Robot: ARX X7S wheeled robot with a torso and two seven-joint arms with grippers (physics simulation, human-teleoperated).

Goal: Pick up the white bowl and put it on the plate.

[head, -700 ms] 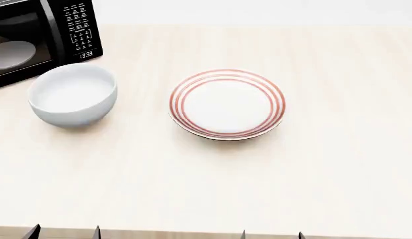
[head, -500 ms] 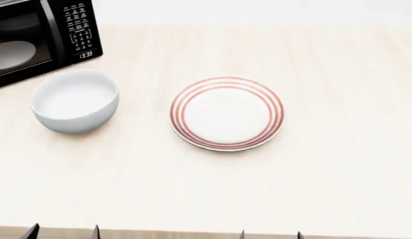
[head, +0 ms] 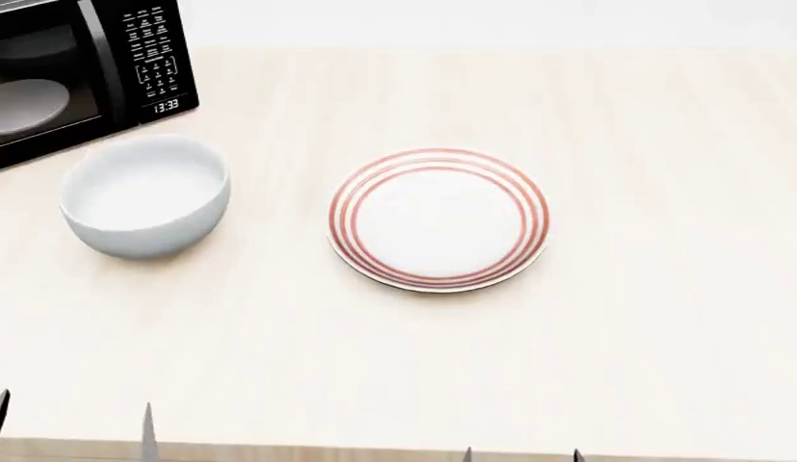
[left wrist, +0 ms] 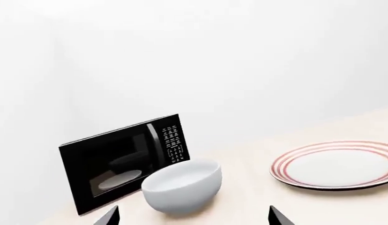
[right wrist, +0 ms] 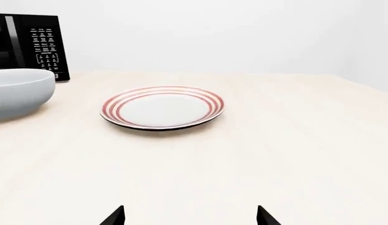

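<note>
The white bowl (head: 144, 195) stands upright on the light wooden table, left of the plate (head: 439, 219) with red rings. The two are apart. My left gripper (head: 71, 433) is open at the table's near edge, in front of the bowl and well short of it. In the left wrist view the bowl (left wrist: 181, 185) sits just ahead of my left gripper (left wrist: 194, 218), with the plate (left wrist: 334, 165) off to one side. My right gripper (head: 524, 454) is open at the near edge, facing the plate (right wrist: 161, 107). Nothing is between its tips (right wrist: 190, 215).
A black microwave (head: 78, 72) stands at the table's back left corner, close behind the bowl, with a pale dish (head: 24, 104) inside. The table (head: 655, 318) stretches wide to the right and front of the plate. A white wall lies behind.
The bowl and plate first settled slightly lower in the head view, then stayed still. My left gripper's fingertips have shifted left and reach farther into view. The right gripper has not moved.
</note>
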